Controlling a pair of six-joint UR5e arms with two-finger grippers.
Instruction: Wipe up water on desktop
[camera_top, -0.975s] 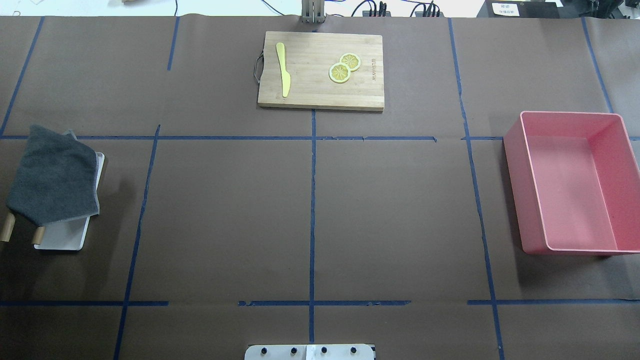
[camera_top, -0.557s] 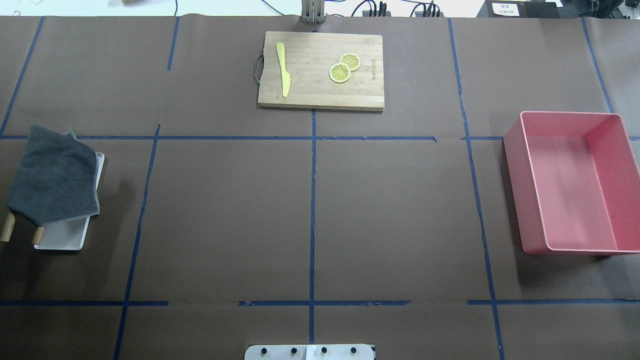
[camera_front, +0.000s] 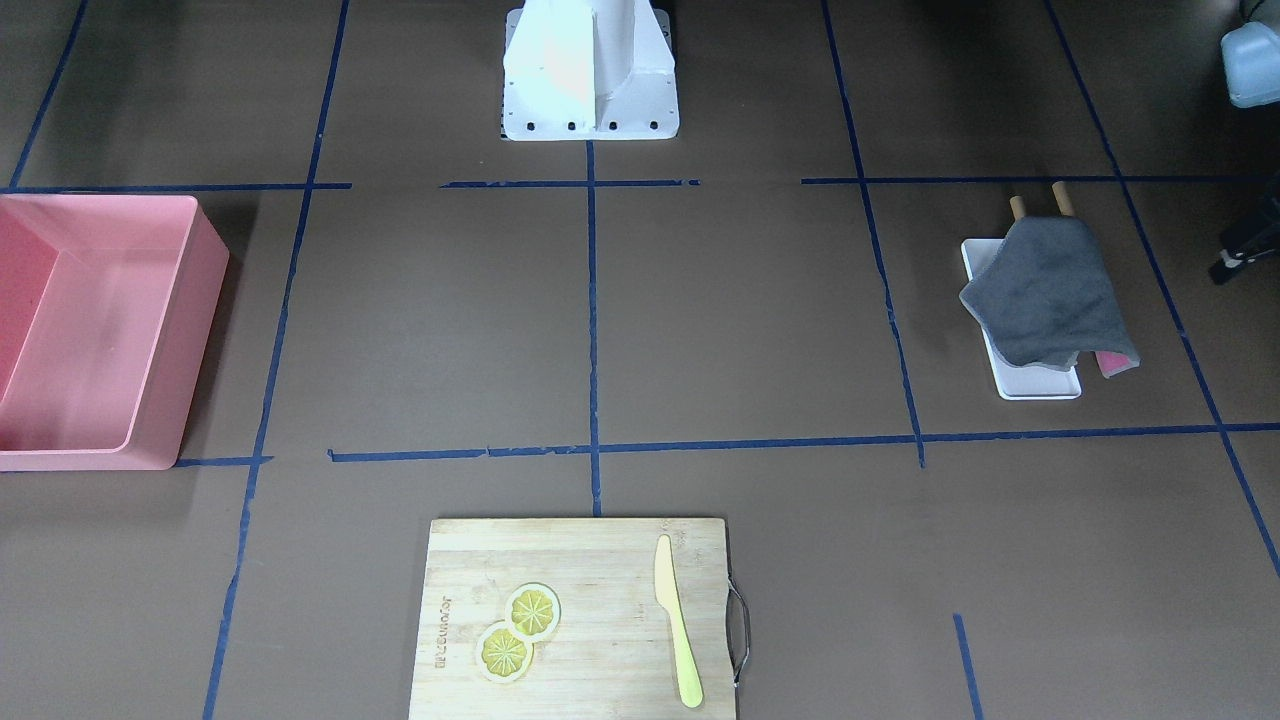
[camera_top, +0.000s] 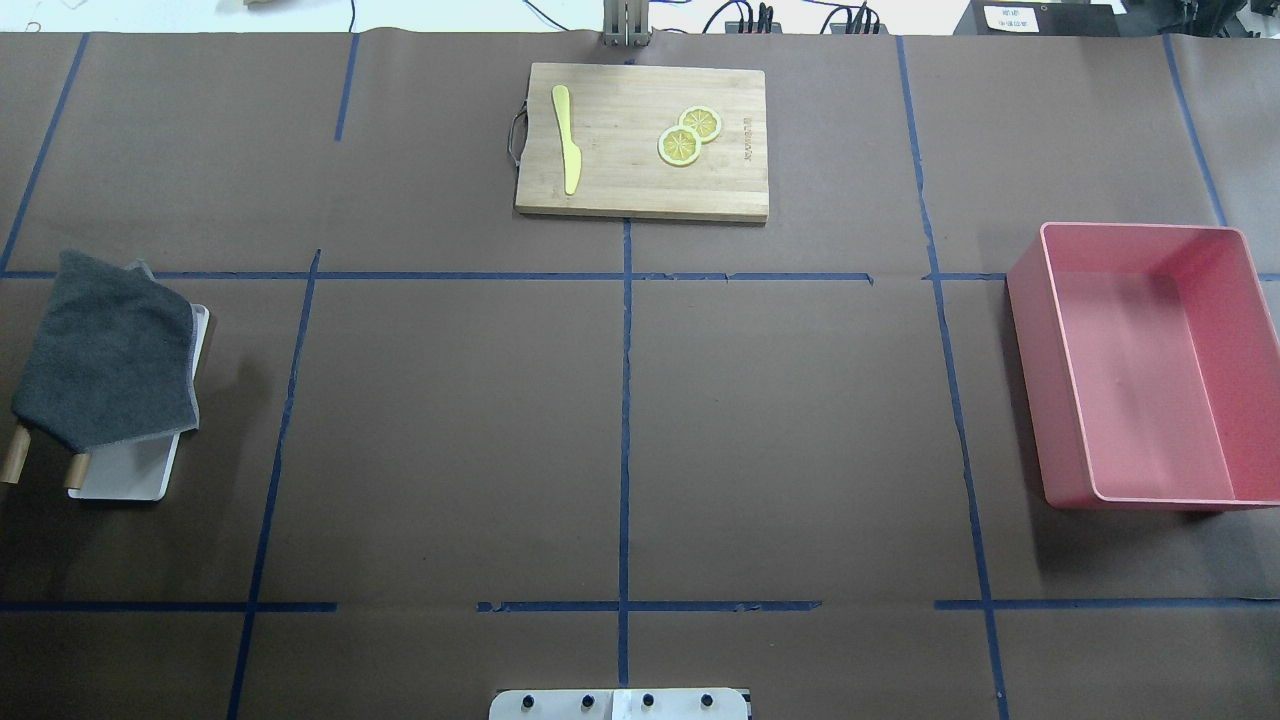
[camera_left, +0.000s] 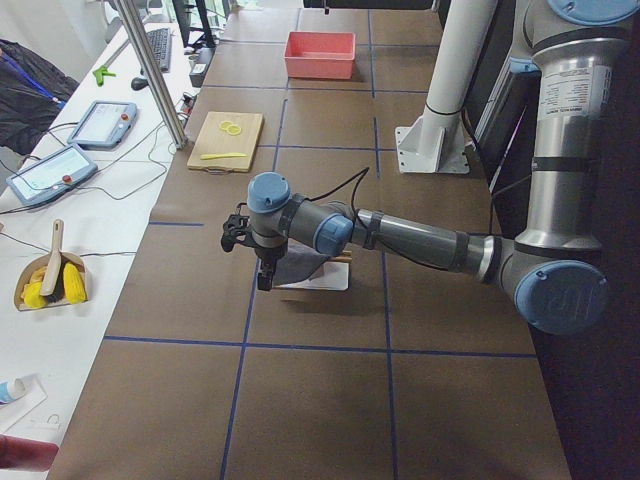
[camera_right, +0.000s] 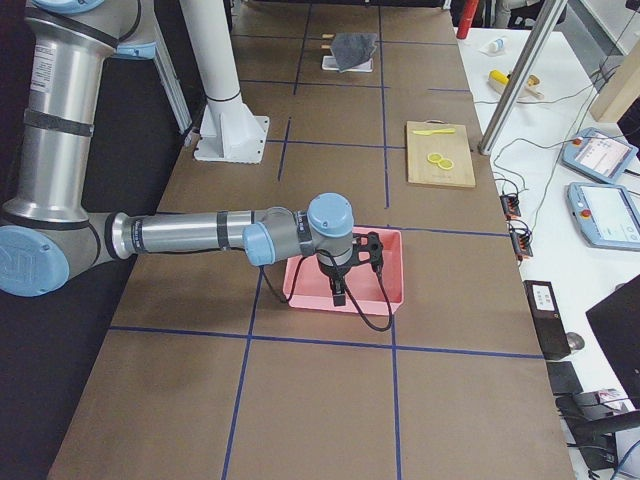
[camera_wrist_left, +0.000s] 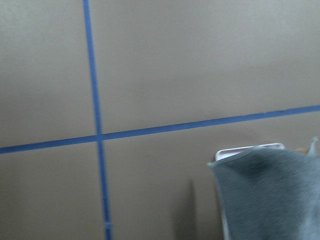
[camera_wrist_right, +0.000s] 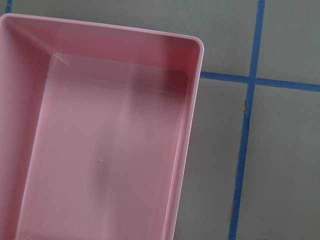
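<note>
The desktop (camera_top: 450, 430) is a matte brown surface with a grid of blue tape lines; I see no water on it. A grey towel (camera_top: 105, 350) lies draped over a white tray (camera_top: 125, 475) at its left side, and also shows in the left wrist view (camera_wrist_left: 270, 195). My left gripper (camera_left: 262, 272) hovers just outside the tray toward the table's end; I cannot tell whether it is open or shut. My right gripper (camera_right: 338, 290) hangs over the pink bin (camera_right: 390, 285); I cannot tell its state either.
The empty pink bin (camera_top: 1140, 228) stands at the right. A bamboo cutting board (camera_top: 620, 185) at the far middle holds a yellow knife (camera_top: 567, 140) and two lemon slices (camera_top: 680, 145). Two wooden handles (camera_top: 12, 462) and a pink item (camera_front: 1112, 362) stick out from under the towel.
</note>
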